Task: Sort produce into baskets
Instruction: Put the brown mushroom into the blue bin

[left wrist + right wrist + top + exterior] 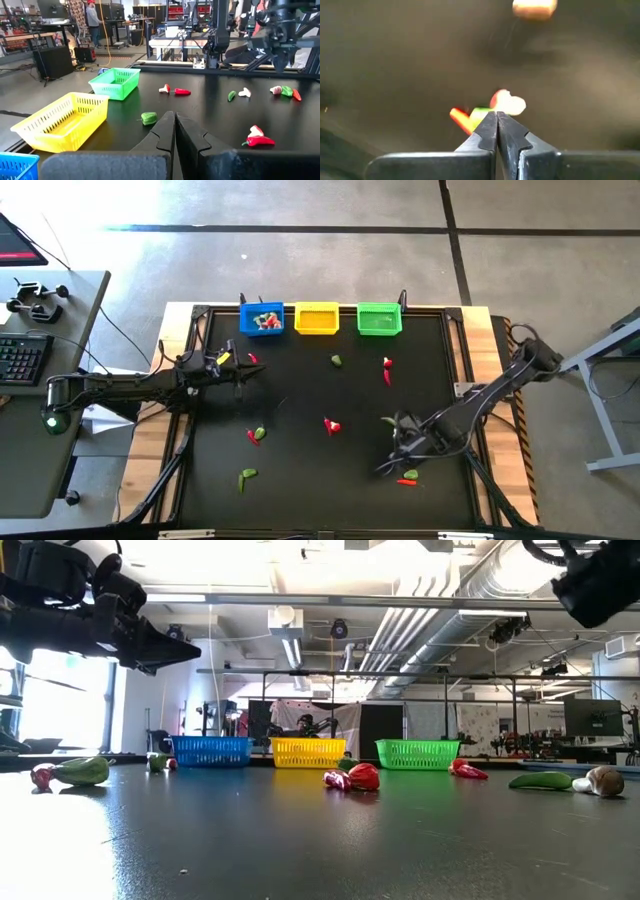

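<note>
Three mesh baskets stand in a row at the table's far edge: blue with several pieces in it, yellow and green. Small toy produce lies scattered on the black table: a green piece, red ones, a red-green one, a green one. My left gripper is shut and empty, raised near the blue basket; its shut fingers show in the left wrist view. My right gripper is shut and empty, raised above a red-green-whitish piece at the near right.
A green piece lies by the right arm. A red piece lies beside the left gripper. A desk with a keyboard stands left of the table. The table's middle holds only scattered pieces.
</note>
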### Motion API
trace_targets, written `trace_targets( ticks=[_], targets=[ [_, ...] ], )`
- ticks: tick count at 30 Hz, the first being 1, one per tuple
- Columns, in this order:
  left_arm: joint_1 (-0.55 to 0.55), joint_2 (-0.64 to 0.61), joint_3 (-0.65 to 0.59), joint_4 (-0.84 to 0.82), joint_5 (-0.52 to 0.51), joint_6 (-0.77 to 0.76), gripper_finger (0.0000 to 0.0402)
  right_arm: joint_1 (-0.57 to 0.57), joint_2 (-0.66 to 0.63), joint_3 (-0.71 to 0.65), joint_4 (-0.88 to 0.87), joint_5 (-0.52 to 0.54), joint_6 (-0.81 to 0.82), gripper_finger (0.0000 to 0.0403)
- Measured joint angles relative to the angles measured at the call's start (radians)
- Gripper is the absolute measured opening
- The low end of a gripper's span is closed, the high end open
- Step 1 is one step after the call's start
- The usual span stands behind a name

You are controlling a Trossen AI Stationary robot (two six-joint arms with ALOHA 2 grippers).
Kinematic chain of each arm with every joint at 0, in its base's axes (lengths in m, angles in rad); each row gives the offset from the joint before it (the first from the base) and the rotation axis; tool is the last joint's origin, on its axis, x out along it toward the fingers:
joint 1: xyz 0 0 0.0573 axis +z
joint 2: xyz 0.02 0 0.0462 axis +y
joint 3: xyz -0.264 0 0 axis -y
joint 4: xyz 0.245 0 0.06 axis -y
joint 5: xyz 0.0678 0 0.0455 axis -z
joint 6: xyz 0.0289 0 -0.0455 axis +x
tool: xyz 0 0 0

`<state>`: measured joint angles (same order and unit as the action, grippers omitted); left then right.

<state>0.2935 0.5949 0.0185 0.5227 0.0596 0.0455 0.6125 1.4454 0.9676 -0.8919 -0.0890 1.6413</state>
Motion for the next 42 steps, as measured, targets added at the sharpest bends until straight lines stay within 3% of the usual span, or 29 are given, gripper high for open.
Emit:
trace_targets(
  ticks=[5, 13, 18, 35, 38, 42],
  targets=[
    [0.000, 0.000, 0.000, 0.000, 0.000, -0.002, 0.0000, -0.001, 0.035, 0.000, 0.008, -0.035, 0.000, 0.0015],
    [0.000, 0.000, 0.001, -0.001, 0.000, -0.008, 0.0000, 0.000, 0.094, 0.000, 0.012, -0.045, -0.011, 0.0107],
    [0.000, 0.000, 0.001, -0.003, 0.000, -0.008, 0.0000, -0.002, 0.140, 0.000, 0.014, -0.091, -0.011, 0.0132],
    [0.000, 0.000, 0.001, -0.034, 0.000, -0.008, 0.0000, -0.002, 0.205, 0.000, 0.074, -0.095, -0.051, 0.0132],
    [0.000, 0.000, 0.001, -0.034, 0.000, -0.009, 0.0000, -0.002, 0.205, 0.000, 0.067, -0.095, -0.071, 0.0111],
    [0.000, 0.000, 0.001, -0.034, 0.000, -0.016, 0.0000, -0.002, 0.205, 0.000, 0.065, -0.095, -0.112, 0.0045]
  ],
)
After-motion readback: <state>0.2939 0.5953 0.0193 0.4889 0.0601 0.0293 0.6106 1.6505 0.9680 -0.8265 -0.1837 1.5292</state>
